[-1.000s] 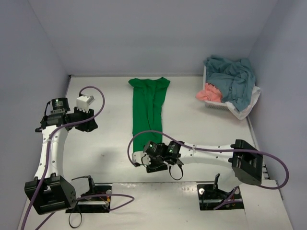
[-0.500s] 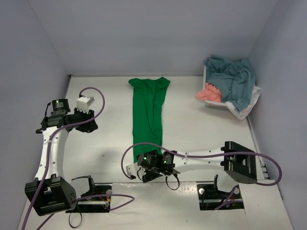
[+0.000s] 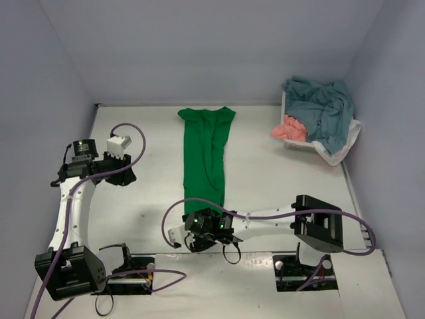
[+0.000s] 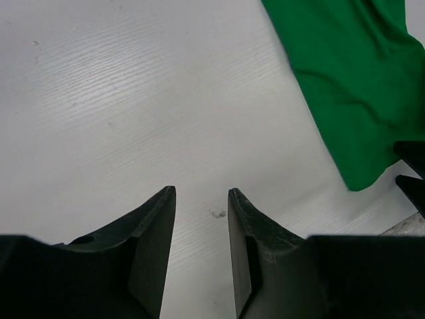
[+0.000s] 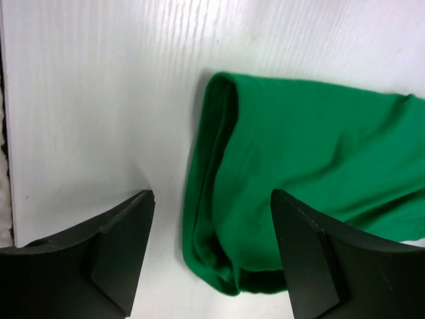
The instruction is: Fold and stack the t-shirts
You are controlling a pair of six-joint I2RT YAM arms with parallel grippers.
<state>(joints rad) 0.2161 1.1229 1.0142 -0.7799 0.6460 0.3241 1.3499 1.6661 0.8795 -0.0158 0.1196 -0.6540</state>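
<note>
No text, label, brand, number or sign legible in any of the three views.
</note>
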